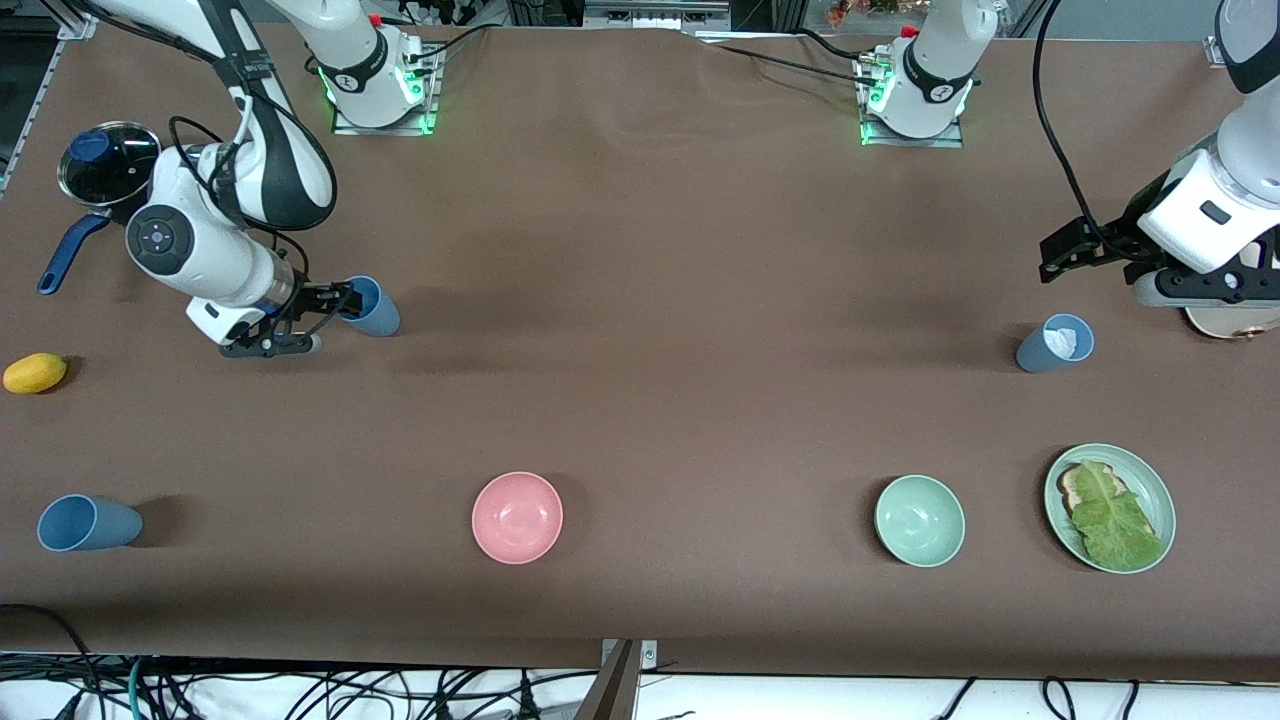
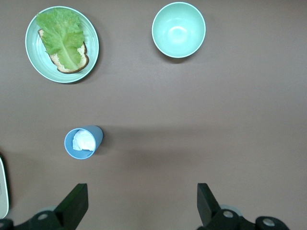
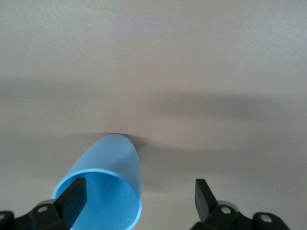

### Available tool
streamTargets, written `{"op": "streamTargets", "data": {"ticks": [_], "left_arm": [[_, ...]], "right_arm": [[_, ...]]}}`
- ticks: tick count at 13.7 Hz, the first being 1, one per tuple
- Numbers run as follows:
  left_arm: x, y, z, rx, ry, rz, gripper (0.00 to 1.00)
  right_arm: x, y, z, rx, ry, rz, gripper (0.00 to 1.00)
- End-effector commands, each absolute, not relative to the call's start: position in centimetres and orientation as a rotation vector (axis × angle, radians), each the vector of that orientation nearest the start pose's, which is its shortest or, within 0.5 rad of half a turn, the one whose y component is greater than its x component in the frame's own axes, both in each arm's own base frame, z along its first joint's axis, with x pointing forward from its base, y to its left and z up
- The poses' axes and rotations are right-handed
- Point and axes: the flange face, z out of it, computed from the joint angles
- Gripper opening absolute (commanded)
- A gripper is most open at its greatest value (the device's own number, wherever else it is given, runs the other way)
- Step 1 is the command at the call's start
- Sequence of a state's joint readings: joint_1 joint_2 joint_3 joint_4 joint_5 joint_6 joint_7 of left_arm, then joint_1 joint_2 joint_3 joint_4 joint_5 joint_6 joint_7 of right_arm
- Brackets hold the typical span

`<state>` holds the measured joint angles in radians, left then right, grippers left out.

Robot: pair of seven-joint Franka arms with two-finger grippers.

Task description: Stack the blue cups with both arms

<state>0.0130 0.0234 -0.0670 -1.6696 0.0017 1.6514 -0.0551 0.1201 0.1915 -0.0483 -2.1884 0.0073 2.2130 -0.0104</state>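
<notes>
A mid-blue cup (image 1: 372, 306) stands toward the right arm's end of the table. My right gripper (image 1: 342, 301) is open at its rim. In the right wrist view one finger (image 3: 72, 199) sits inside the cup's mouth (image 3: 103, 189) and the other finger (image 3: 204, 196) is outside it. A slate-blue cup (image 1: 1055, 345) with something white crumpled inside stands toward the left arm's end. My left gripper (image 1: 1062, 252) is open and empty, up in the air beside that cup (image 2: 83, 142). Another blue cup (image 1: 85, 523) stands near the front edge.
A pink bowl (image 1: 517, 517), a pale green bowl (image 1: 919, 520) and a green plate (image 1: 1150, 478) with bread and lettuce stand along the front edge. A yellow fruit (image 1: 35, 372) and a lidded pot (image 1: 105, 165) are at the right arm's end.
</notes>
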Motion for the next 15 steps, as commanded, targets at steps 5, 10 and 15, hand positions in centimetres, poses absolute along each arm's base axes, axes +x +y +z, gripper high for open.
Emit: {"op": "streamTargets", "data": {"ticks": [5, 10, 15], "left_arm": [[56.7, -2.9, 57.8, -3.155, 0.02, 0.071, 1.0], [56.7, -2.9, 57.8, -3.155, 0.02, 0.071, 1.0], [58.1, 0.7, 54.3, -3.149, -0.071, 0.167, 1.0]], "right_arm": [[56.5, 4.3, 40.1, -3.145, -0.089, 0.191, 1.0], [56.6, 5.3, 52.1, -3.144, -0.116, 0.19, 1.0], [56.5, 5.9, 52.5, -3.144, -0.133, 0.185, 1.0]]}}
